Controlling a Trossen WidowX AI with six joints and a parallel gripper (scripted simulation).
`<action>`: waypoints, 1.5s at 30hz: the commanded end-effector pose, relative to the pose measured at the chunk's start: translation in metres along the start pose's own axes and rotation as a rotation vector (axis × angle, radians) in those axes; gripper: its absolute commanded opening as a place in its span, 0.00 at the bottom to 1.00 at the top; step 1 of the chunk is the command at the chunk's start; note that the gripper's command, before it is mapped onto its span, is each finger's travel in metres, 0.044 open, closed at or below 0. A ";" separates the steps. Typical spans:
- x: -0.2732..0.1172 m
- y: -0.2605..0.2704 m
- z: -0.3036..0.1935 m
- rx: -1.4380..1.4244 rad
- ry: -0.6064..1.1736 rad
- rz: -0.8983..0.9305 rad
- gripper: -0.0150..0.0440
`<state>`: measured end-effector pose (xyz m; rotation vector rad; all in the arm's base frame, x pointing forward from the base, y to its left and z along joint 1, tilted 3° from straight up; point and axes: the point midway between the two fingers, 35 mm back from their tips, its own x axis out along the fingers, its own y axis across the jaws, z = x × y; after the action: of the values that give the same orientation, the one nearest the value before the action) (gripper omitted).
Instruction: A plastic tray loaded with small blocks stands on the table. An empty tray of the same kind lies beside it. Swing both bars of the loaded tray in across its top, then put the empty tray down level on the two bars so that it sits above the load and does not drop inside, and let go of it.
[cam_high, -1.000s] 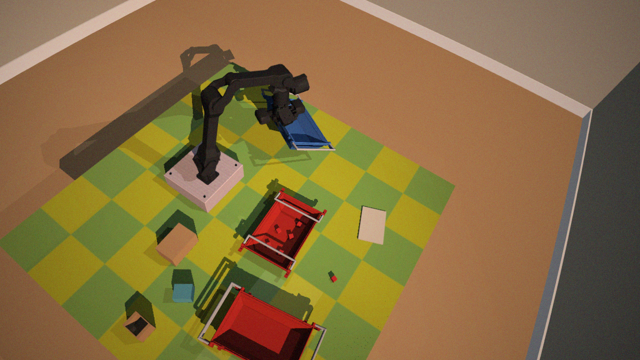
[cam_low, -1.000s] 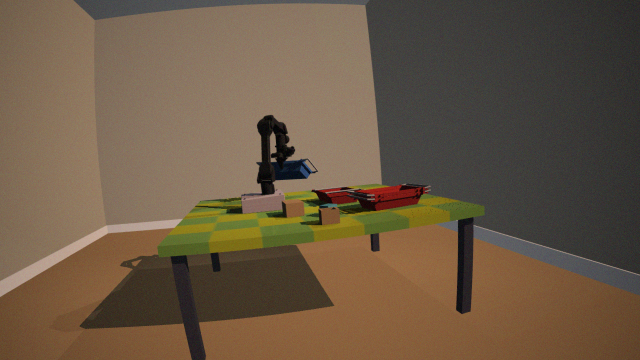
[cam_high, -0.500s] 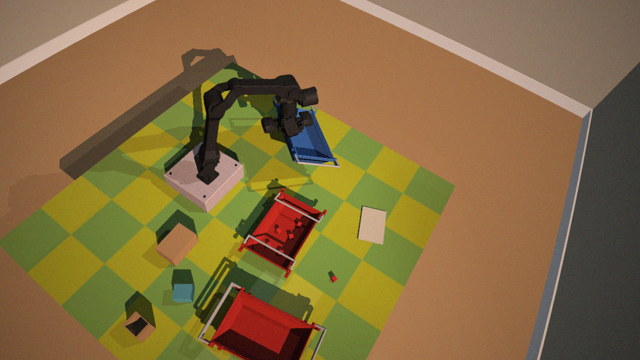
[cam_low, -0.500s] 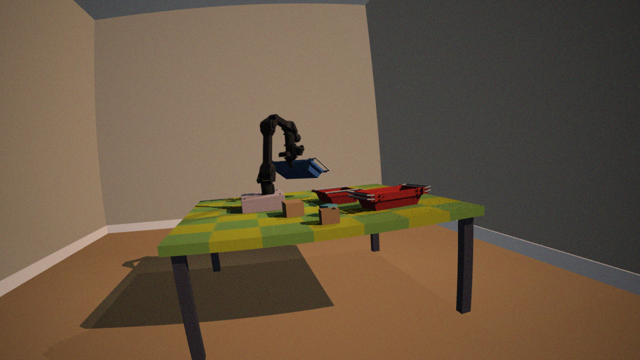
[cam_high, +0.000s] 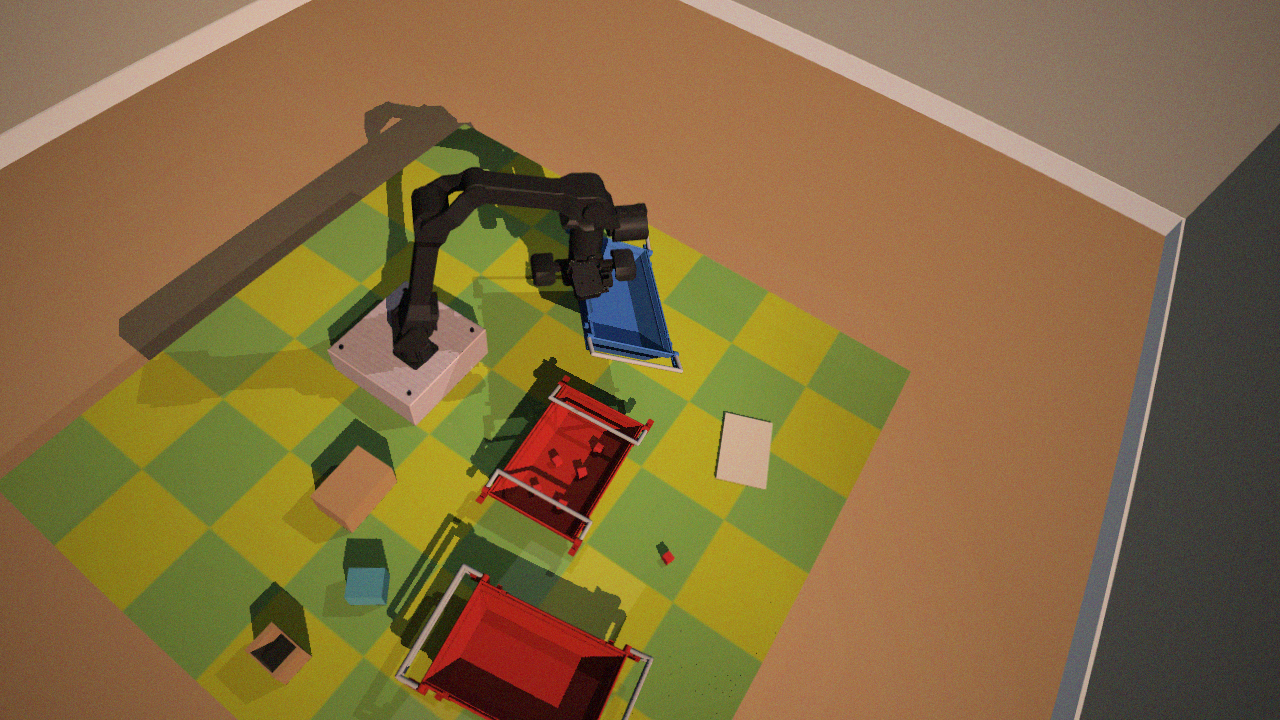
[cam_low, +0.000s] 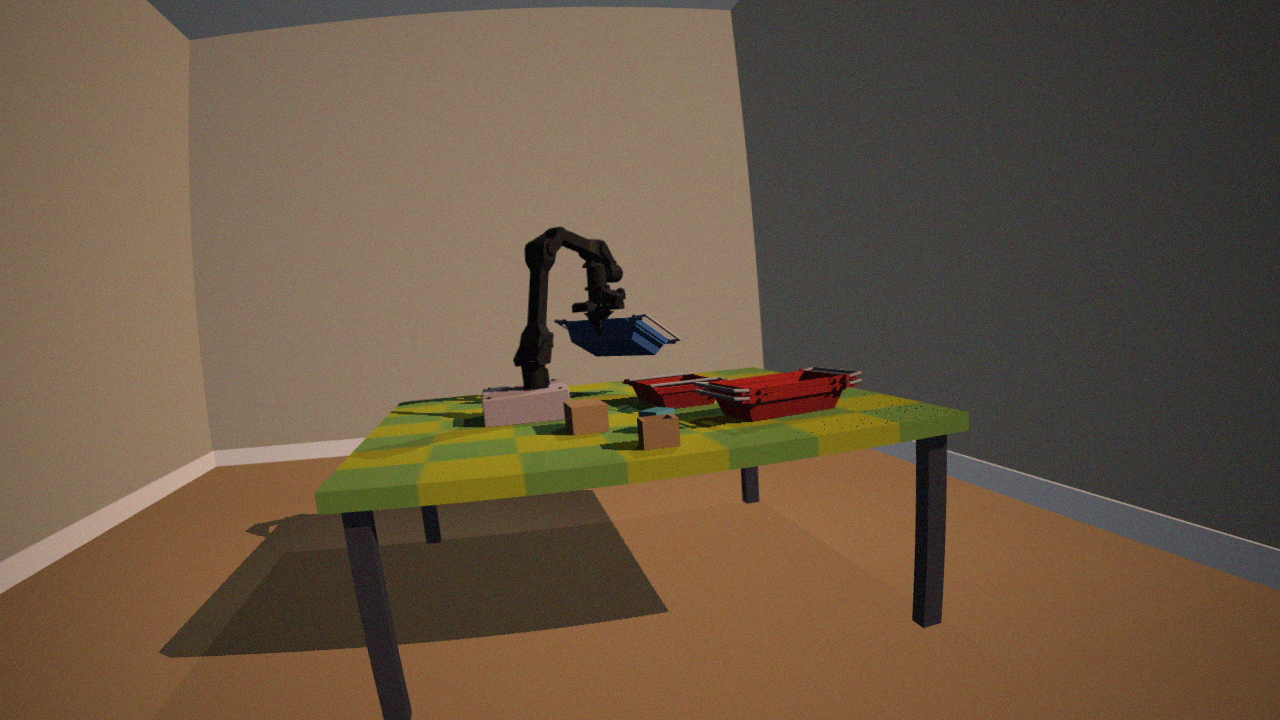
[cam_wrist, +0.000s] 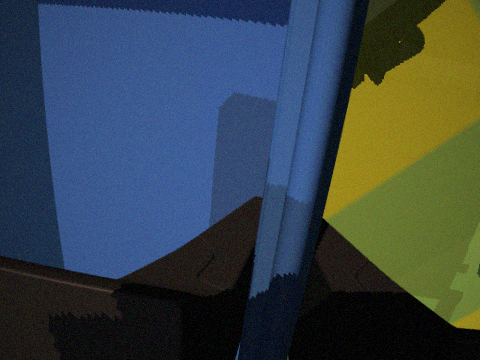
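Hanging lengthwise toward the red tray (cam_high: 530, 513) (cam_low: 669, 394), the blue tray (cam_high: 623, 308) (cam_low: 617, 338) (cam_wrist: 150, 125) tilts slightly.

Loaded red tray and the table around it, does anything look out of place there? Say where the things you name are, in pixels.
Yes: one small red block (cam_high: 667, 557) lies on the checkered table top, outside the loaded red tray (cam_high: 611, 478) (cam_low: 660, 394). It looks odd because similar blocks lie inside the tray; whether it spilled, I cannot tell.

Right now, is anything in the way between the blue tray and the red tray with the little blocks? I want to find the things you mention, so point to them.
Nothing visible blocks the way. The gripper (cam_high: 586, 291) (cam_low: 600, 331) (cam_wrist: 278, 215) holds the blue tray (cam_high: 626, 308) (cam_low: 651, 333) (cam_wrist: 130, 125) up in the air, and only tabletop shows between it and the loaded red tray (cam_high: 528, 438) (cam_low: 666, 394), whose two bars already lie across its top.
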<state>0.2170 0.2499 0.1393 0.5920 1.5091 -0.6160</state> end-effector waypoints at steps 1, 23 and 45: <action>-0.002 0.003 0.015 0.031 -0.005 0.013 0.25; -0.002 -0.009 0.103 0.251 -0.013 0.012 0.25; -0.002 -0.043 0.184 0.472 -0.019 0.008 0.25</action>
<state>0.3150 0.1003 0.1388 0.9297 1.3630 -0.9686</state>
